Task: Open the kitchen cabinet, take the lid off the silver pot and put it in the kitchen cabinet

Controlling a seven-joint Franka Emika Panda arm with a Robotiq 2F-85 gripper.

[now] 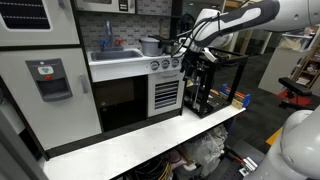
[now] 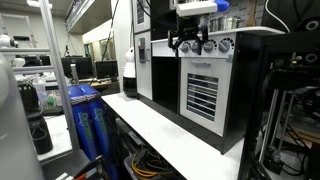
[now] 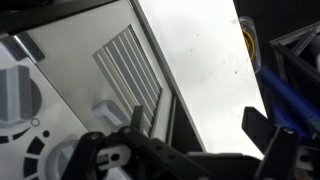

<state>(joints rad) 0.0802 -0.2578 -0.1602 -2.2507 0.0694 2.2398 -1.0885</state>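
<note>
Kitchen cabinet [image 1: 166,97] door closed; end effector [image 2: 190,44] hovering above, jaws apart

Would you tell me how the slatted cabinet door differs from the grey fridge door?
The slatted cabinet door is white with horizontal slats; the grey fridge door is plain, with a dispenser. The cabinet door is smaller than the fridge door. Both look shut.

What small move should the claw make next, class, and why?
Probably lower the claw toward the slatted door of the kitchen cabinet to grip its edge. The door looks shut, the claw hangs open just above it, and the silver pot sits untouched on the counter, so opening seems to come first.
</note>
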